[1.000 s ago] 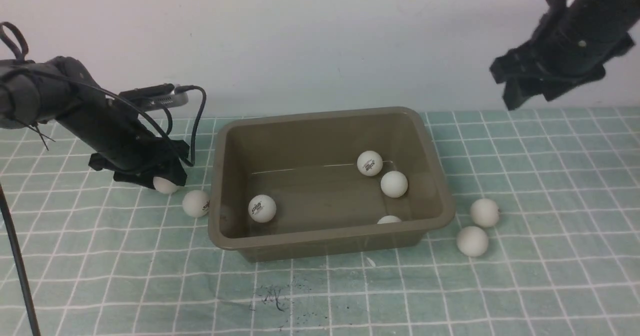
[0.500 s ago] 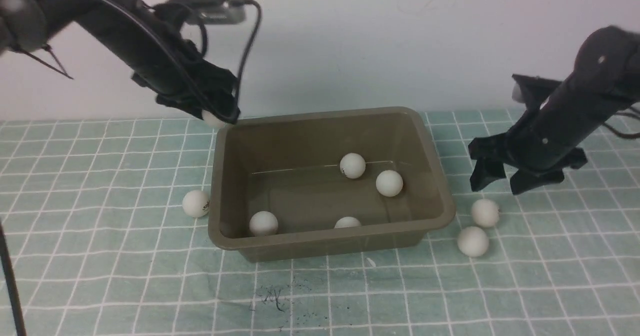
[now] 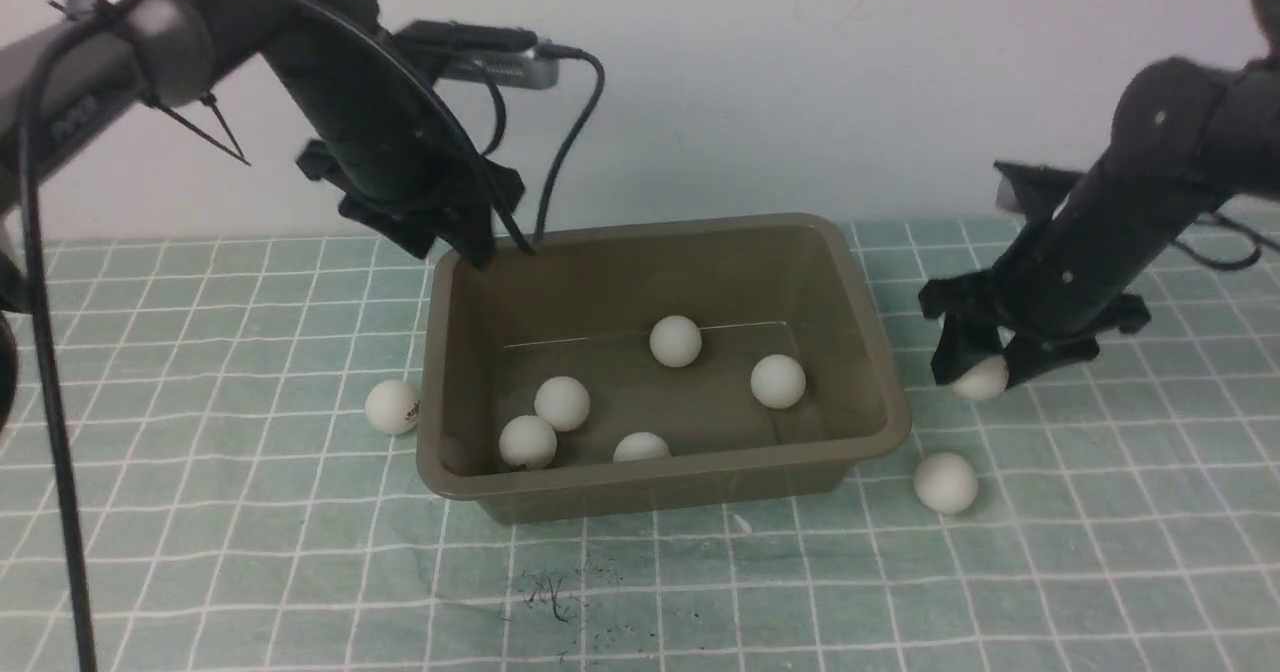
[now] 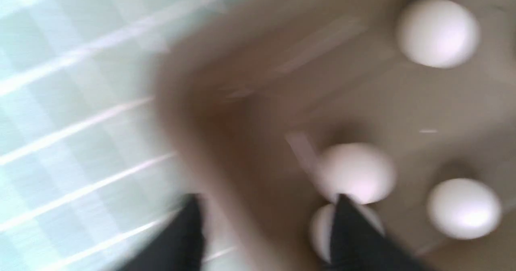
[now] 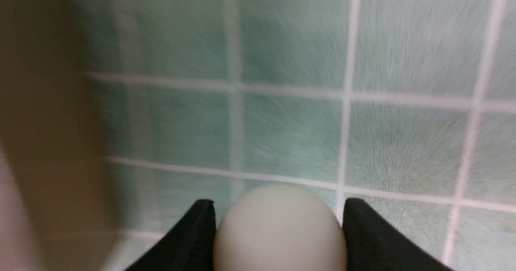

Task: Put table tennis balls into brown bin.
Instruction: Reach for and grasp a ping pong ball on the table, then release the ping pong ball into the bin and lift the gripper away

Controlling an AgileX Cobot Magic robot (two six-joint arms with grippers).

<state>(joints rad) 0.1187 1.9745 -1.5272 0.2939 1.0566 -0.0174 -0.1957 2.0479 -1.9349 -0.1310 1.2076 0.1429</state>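
The brown bin (image 3: 870, 332) stands mid-table with several table tennis balls in it, such as one near the far wall (image 3: 675, 340) and a pair at the near left (image 3: 527, 441). My left gripper (image 3: 470, 252) hovers over the bin's far left corner, open and empty; the left wrist view (image 4: 270, 198) shows balls (image 4: 356, 170) below it. My right gripper (image 3: 982, 372) is shut on a ball (image 3: 985, 384) just right of the bin; both fingers press that ball (image 5: 280, 230) in the right wrist view. One loose ball (image 3: 392, 406) lies left of the bin, another (image 3: 945, 481) right of it.
A green checked cloth (image 3: 200, 552) covers the table, with a dark smudge (image 3: 545, 592) in front of the bin. The left arm's cable (image 3: 565, 152) hangs over the bin's far left corner. A white wall (image 3: 750, 82) backs the table.
My left gripper moved right over the bin's corner and let go of its ball, which now lies in the bin. My right gripper closed on the farther right-hand ball and raised it slightly.
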